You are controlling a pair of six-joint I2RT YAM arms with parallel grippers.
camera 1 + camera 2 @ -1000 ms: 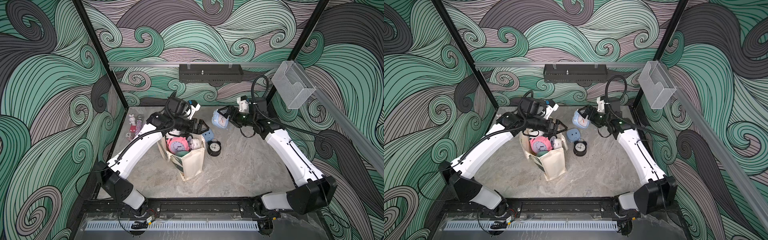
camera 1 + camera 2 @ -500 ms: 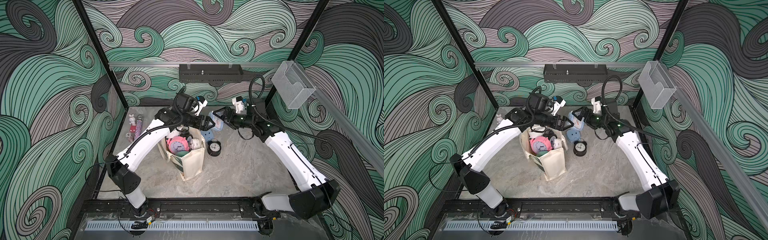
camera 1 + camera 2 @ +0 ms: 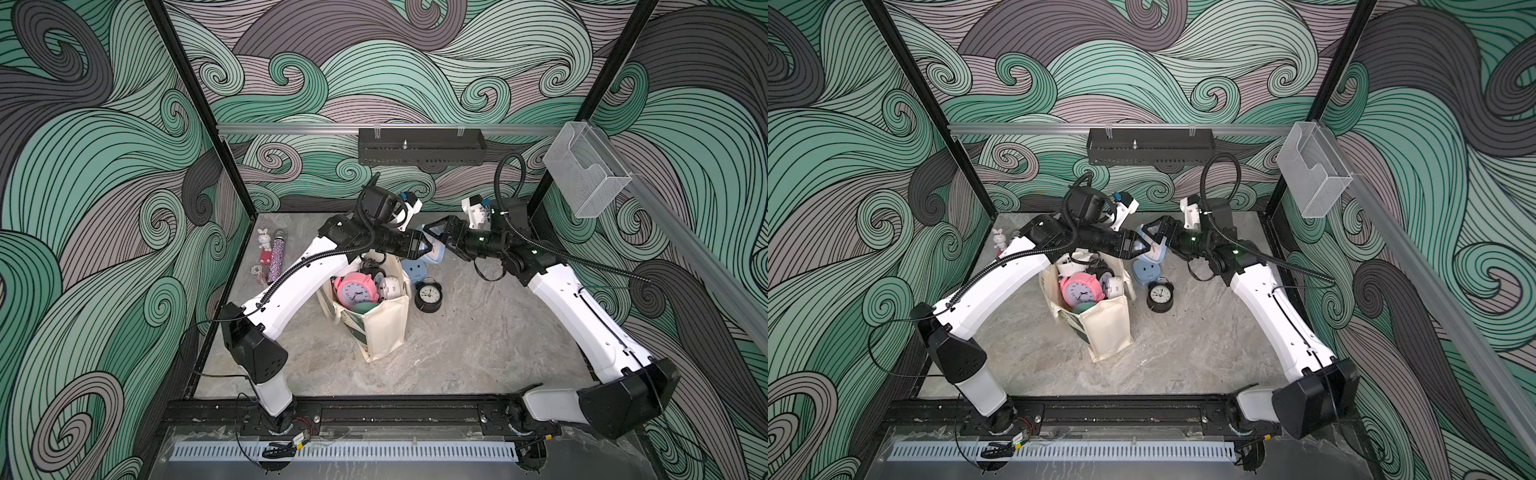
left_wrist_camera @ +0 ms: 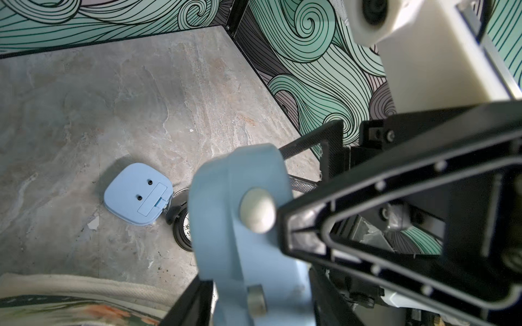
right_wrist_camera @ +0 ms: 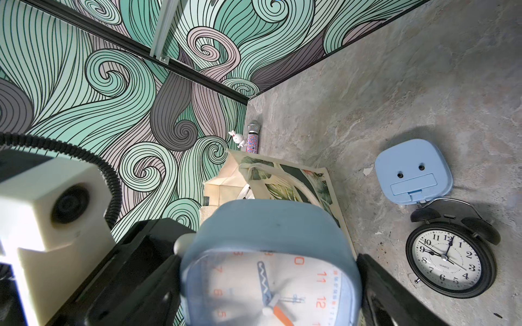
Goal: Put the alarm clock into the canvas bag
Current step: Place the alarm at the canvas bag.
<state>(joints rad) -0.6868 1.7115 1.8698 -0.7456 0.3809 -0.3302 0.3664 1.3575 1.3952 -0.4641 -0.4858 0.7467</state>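
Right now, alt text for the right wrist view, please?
A blue rounded-square alarm clock with white face and orange numerals sits clamped in the right gripper. Beyond are a cream leaf-print canvas bag, a pale blue square clock face down, and a black twin-bell clock.

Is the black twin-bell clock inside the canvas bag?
No, the black twin-bell clock sits on the table beside the canvas bag.

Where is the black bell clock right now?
In both top views the black bell clock sits on the table just right of the canvas bag, beside the face-down blue clock.
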